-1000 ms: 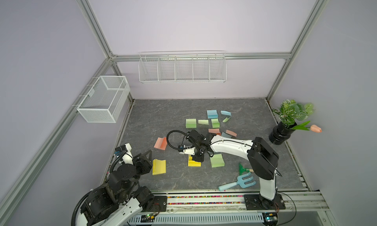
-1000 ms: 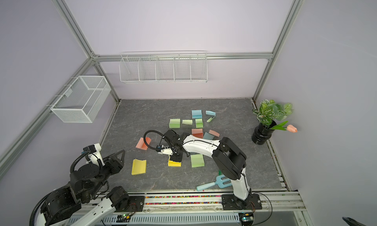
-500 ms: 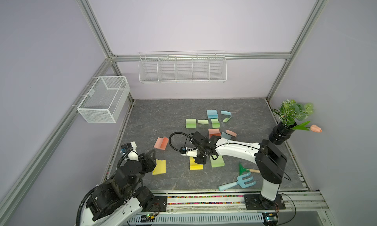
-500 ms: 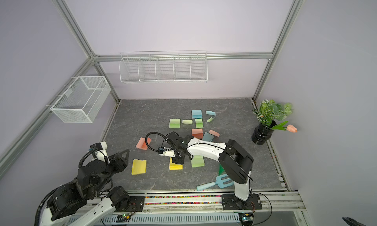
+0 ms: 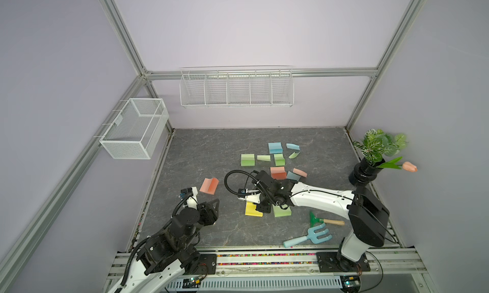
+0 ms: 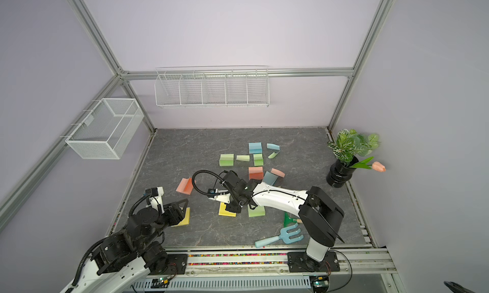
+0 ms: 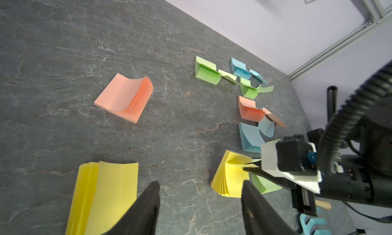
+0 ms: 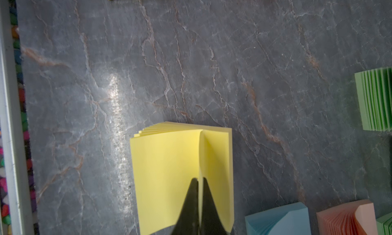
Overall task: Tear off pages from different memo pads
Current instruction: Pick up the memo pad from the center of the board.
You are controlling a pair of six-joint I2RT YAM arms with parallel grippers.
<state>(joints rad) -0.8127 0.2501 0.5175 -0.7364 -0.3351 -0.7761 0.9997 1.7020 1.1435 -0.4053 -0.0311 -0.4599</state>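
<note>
- While the right gripper [image 8: 199,182] is pinched fully shut on the top page [image 8: 200,151] of a yellow memo pad [image 8: 165,170], that sheet stands up from the block. It looks attached along its glued edge, and the upper sheets fan out beneath.
- Location: the pad lies front-centre on the tabletop [image 5: 211,151], just beside a green memo pad [image 5: 282,211]. The other memo pads and loose pages lie clustered further back.
- Left gripper [image 7: 200,183]: jaws well apart, nothing between them. It hovers over a second yellow memo pad [image 7: 106,193] at the left front, well apart from the pinched one.
- Judgement: the step in hand is peeling this one page free. Nothing pins the block, so a straight upward pull will probably lift the whole pad.
- To do it well:
  - Draw the sheet low and back across the block, away from the glued edge, slowly.
  - Better, first set the left fingers down on the block near that edge as a hold-down.
- Cannot tell whether the pinch holds one sheet or several; watch for extra sheets rising.
- Risk: a jerk could tear the page or shove the green pad.
</note>
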